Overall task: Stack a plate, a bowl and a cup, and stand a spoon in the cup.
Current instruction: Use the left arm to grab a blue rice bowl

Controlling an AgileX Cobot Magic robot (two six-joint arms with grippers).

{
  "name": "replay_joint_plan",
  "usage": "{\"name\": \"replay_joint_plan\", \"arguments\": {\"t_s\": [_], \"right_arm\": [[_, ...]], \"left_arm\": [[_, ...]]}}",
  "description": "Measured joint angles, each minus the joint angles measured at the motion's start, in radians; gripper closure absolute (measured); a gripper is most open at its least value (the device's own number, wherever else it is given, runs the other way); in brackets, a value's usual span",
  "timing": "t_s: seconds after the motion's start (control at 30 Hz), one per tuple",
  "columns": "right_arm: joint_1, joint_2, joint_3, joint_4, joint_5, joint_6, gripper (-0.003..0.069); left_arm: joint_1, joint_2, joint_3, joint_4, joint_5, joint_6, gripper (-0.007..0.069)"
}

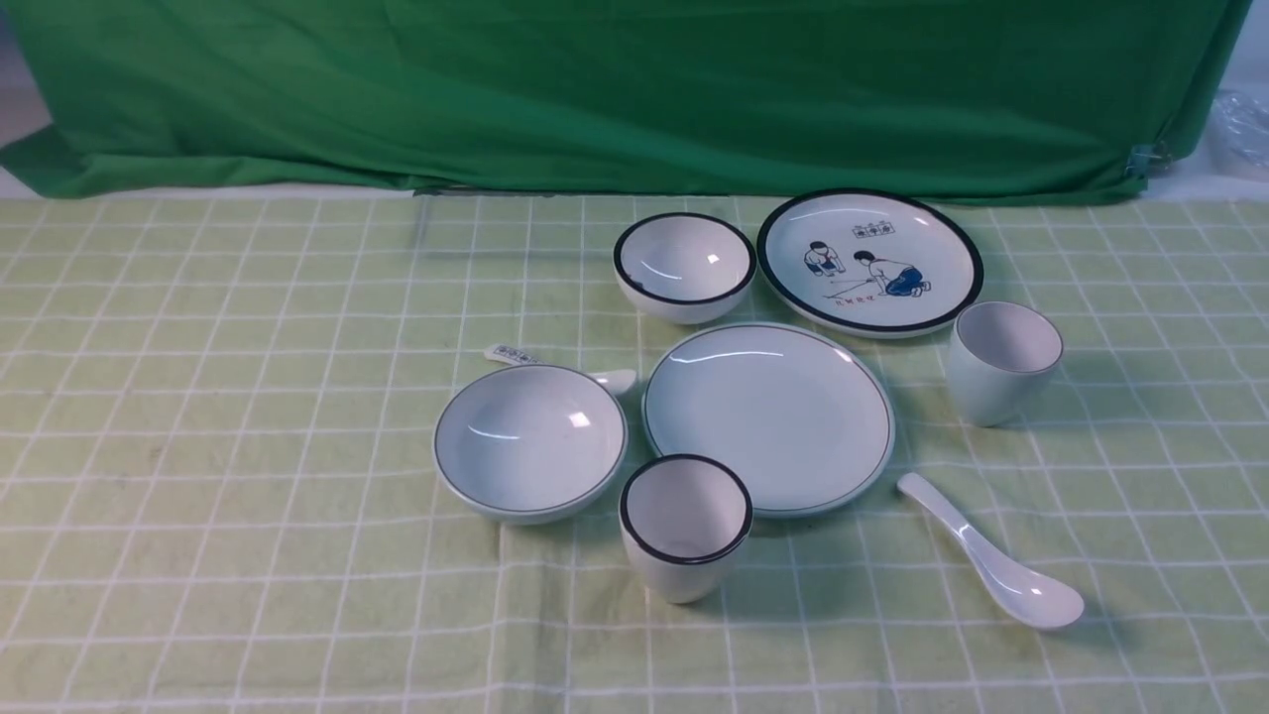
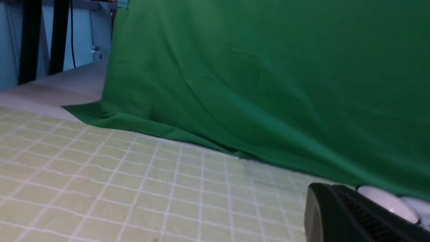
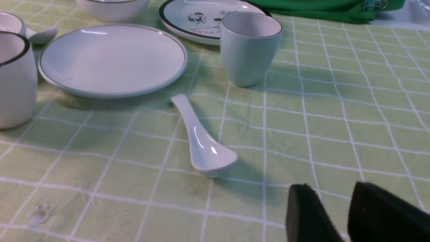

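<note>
**Front view**
- Plate (image 1: 768, 416): mid-tabletop (image 1: 198, 446), flat, nothing on it.
- Bowl (image 1: 530, 441): just beside the plate, on its left.
- Cup (image 1: 1001, 362): upright, on the plate's right, towards the right edge.
- Spoon (image 1: 991, 567): lying scoop-up, right of the plate, towards the front edge.
- Grippers: neither in view.
- Handling (judged): all glazed ceramic, so rigid, slick, easily chipped and fairly weighty. Bowl and cup are best pinched over the rim wall. The spoon is best taken across its handle.
- Look: plate, bowl and cup are pale bluish-white with thin grey rim lines. The spoon is plain glossy white.

**Left wrist view**
- Left gripper (image 2: 336, 208): closed, nothing seen in it, raised over the tabletop near the green backdrop (image 2: 268, 84).
- Task items: none can be made out for certain.

**Right wrist view**
- Right gripper (image 3: 332, 201): jaws part-way apart, empty, near the spoon's scoop end but not touching it.
- Spoon: handle tip points towards the plate and lies just short of its rim.
- Cup: stands beyond the spoon.
</note>
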Motion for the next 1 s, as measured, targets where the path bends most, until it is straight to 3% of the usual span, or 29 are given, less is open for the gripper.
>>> {"name": "replay_joint_plan", "arguments": {"t_s": [0.07, 0.23, 0.33, 0.4, 0.6, 0.73, 0.83, 1.0], "right_arm": [[0.000, 0.000, 0.000, 0.000, 0.000, 0.000, 0.0421], [0.000, 0.000, 0.000, 0.000, 0.000, 0.000, 0.0421], [0.000, 0.000, 0.000, 0.000, 0.000, 0.000, 0.0421], [0.000, 0.000, 0.000, 0.000, 0.000, 0.000, 0.0421], [0.000, 0.000, 0.000, 0.000, 0.000, 0.000, 0.0421], [0.000, 0.000, 0.000, 0.000, 0.000, 0.000, 0.0421], [0.000, 0.000, 0.000, 0.000, 0.000, 0.000, 0.0421], [0.000, 0.000, 0.000, 0.000, 0.000, 0.000, 0.0421]], "left_arm": [[0.000, 0.000, 0.000, -0.099, -0.016, -0.016, 0.0622], [0.000, 0.000, 0.000, -0.165, -0.091, -0.110, 0.0622], [0.000, 0.000, -0.029, -0.170, -0.030, -0.154, 0.0622], [0.000, 0.025, -0.113, -0.165, 0.097, -0.145, 0.0622], [0.000, 0.370, -0.482, -0.161, 0.577, 0.144, 0.0622], [-0.008, 0.573, -0.607, -0.160, 0.705, 0.271, 0.0622], [-0.108, 0.765, -0.686, -0.145, 0.709, 0.308, 0.0622], [-0.382, 1.015, -0.774, -0.026, 0.774, 0.325, 0.0622]]}}
